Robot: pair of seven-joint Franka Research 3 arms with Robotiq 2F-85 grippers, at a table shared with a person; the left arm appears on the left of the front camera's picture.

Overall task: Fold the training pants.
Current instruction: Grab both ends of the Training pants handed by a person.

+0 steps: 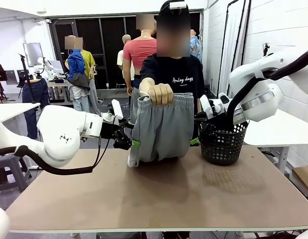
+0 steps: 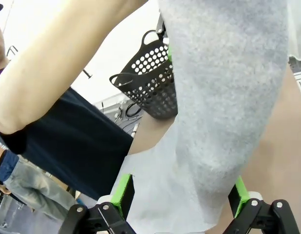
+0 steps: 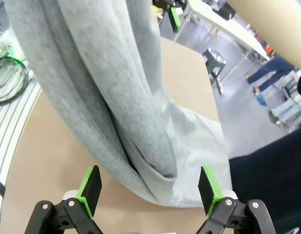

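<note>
While the person at the far side is gripping the training pants (image 1: pixel 161 130) by the gathered waistband in one hand (image 1: pixel 160 93), the grey fabric is hanging straight down over the middle of the table (image 1: pixel 159 199). Its bottom end is hanging in the air above the brown tabletop.

So the left gripper (image 1: pixel 134 144) is hovering at the left edge of the hanging fabric, partway up, well above the table. In its wrist view the green pads (image 2: pixel 123 191) are standing wide apart with the grey cloth hanging between them. Honestly can't tell if either pad is actually touching it.

The right gripper (image 3: pixel 149 189) is doing the mirror thing on the right side. Its fingers are spreading wide too, and the folded lower edge of the pants is hanging just ahead of them, in line with the gap, not pinched.

The black mesh basket (image 1: pixel 222 144) is sitting on the table just right of the pants, tucked under the right arm's wrist.
</note>
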